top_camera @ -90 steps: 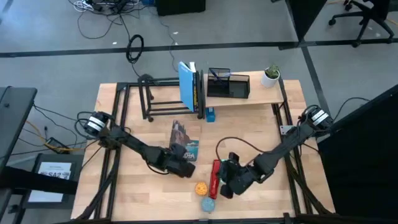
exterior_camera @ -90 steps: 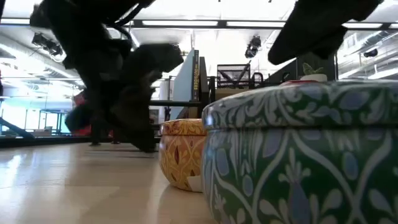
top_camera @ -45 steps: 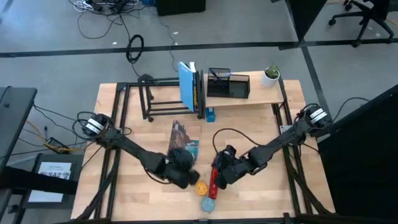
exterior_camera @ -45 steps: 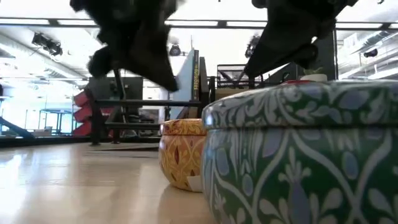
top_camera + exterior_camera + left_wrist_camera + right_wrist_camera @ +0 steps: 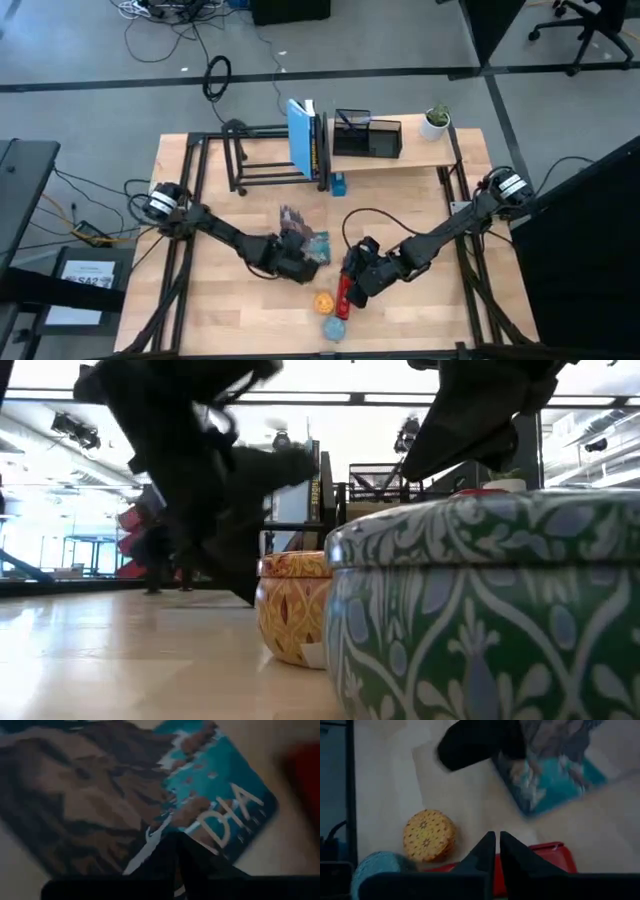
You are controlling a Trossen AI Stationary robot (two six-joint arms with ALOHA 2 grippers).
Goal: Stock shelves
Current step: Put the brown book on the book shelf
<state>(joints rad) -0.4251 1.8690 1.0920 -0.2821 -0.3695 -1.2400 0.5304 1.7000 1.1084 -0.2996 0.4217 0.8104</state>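
A black tube rack (image 5: 262,160) stands beside a light wooden plank shelf (image 5: 400,155).

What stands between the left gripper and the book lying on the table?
Nothing visible. The left gripper sits right over the near end of the book, whose cover fills the left wrist view. The right gripper is off to the side over the red box.

Pale blond wooden tabletop (image 5: 230,310) across the high view's centre. Upright bright blue book (image 5: 301,137) at upper middle. Flat paperback with brown-and-teal cover (image 5: 125,795), white lettering. Small round yellow tin (image 5: 428,835) with orange patterning. Round green tin with white-and-blue leaf scrolls (image 5: 480,620). Glossy red flat box (image 5: 540,860) at lower centre.
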